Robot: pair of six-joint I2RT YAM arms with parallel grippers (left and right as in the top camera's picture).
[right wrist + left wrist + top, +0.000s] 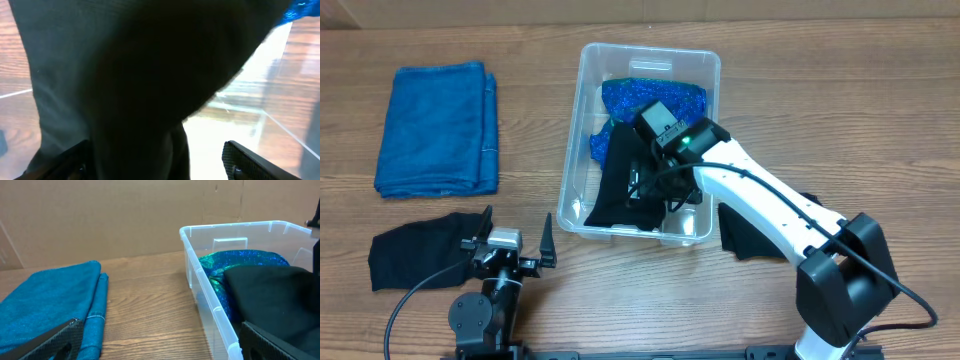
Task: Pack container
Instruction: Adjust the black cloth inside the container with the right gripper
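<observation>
Currently the container (570,150) sits mid-table, long side running away from the robot. Inside: a sparkly blue cloth (650,97) at the far end and a black cloth (615,180) in front of it.

The right gripper (655,192) is down inside the container over the black cloth. In the wrist view its jaws stand wide and the cloth fills the space between them, pressed close to the lens.

The left gripper (515,228) is raised at the near-left by its base, jaws wide, holding nothing.

On the table:
- a folded blue towel (438,128), far left
- a second black cloth (420,252), just beside the left gripper
- a third black cloth (745,232), partly under the right arm
</observation>
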